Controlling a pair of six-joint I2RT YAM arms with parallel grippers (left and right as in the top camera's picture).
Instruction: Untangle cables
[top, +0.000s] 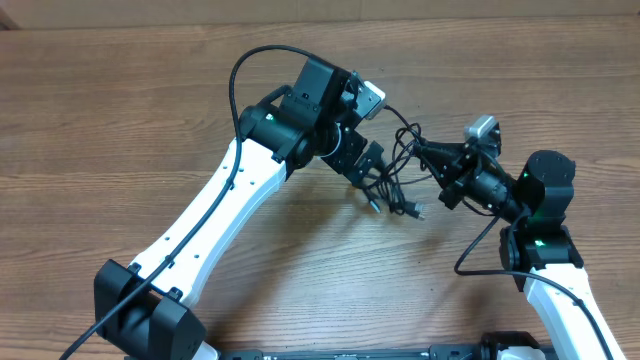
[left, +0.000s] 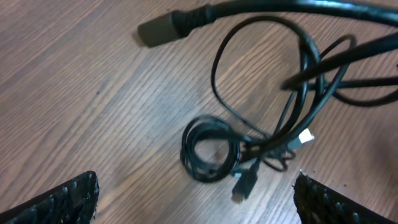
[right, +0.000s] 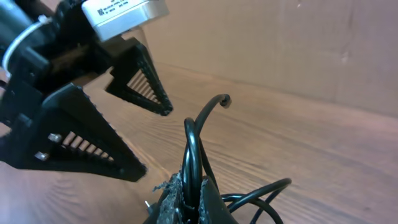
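Black cables (left: 188, 152) clenched in right jaws; left jaws wide apart, tilted down overhead.

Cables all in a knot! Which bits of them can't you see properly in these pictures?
- Overhead: the cables are too small to count the loops, and the left hand covers some.
- Left wrist: several strands are blurred and run off the top and right edges, so where they go is lost.
- Right wrist: the right hand is cut off by the bottom edge, so how many cords it pinches cannot be told.
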